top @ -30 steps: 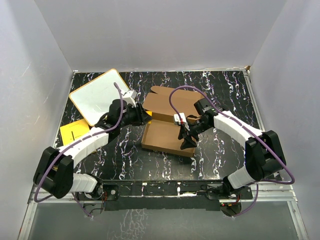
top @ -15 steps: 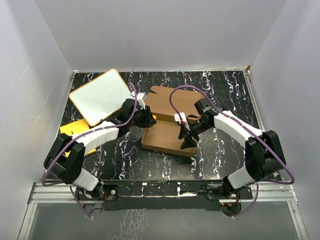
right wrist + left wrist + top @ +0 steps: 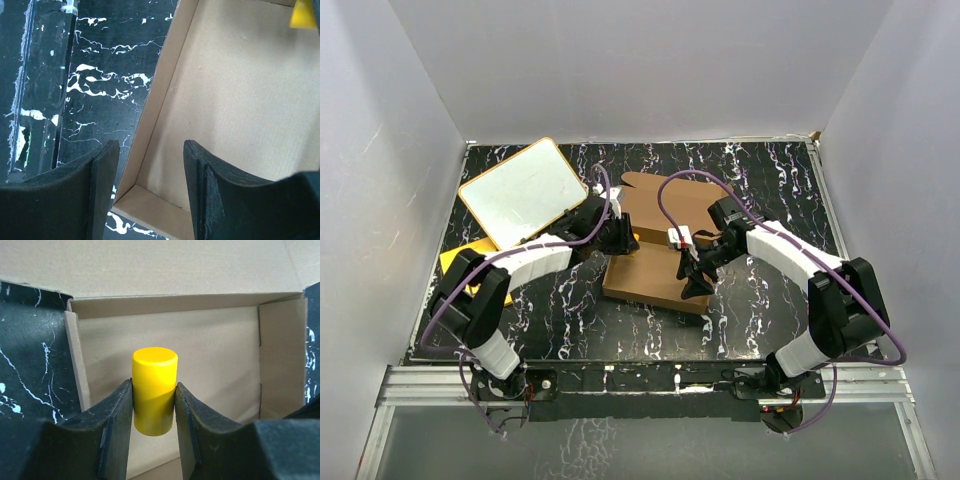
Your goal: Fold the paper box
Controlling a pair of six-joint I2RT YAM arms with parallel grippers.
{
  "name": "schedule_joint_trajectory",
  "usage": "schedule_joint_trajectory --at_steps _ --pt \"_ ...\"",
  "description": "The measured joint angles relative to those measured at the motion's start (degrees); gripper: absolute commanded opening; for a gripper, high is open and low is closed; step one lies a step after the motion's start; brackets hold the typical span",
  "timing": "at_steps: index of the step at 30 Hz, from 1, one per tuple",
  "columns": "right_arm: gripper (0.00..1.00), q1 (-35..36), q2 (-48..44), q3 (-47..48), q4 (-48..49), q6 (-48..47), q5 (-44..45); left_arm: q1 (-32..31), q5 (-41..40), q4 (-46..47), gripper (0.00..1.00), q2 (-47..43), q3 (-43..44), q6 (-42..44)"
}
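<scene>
paper box [image 3: 645,275] looks light, stiff; i'd pinch its wall with my open right claw [image 3: 150,157]; left claw [image 3: 153,395] grips yellow cylinder [image 3: 154,375]

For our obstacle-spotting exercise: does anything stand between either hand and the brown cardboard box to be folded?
The left hand is clamped on a yellow cylinder, which sits between it and the open tray of the brown corrugated cardboard box. Nothing visible lies between the open right hand and the box's side wall.
</scene>
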Motion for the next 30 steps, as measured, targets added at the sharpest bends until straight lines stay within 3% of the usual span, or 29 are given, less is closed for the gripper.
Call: schedule_joint_trajectory --at_steps 5,12,25,30 --pt "0.59 0.0 0.3 0.0 0.0 0.0 0.2 -0.6 0.0 -1.4 0.34 3.7 1.1 -0.1" --pt "0.59 -1.1 1.3 0.0 0.0 0.1 0.2 -1.2 0.0 -2.7 0.49 5.3 3.9 0.0" --pt "0.59 -2.6 1.4 0.0 0.0 0.6 -0.2 -1.2 -1.8 -3.8 0.57 3.1 5.7 2.2" --pt "0.59 -2.9 1.4 0.0 0.0 0.8 -0.4 -0.7 -4.8 -1.7 0.74 -2.0 4.9 5.5"
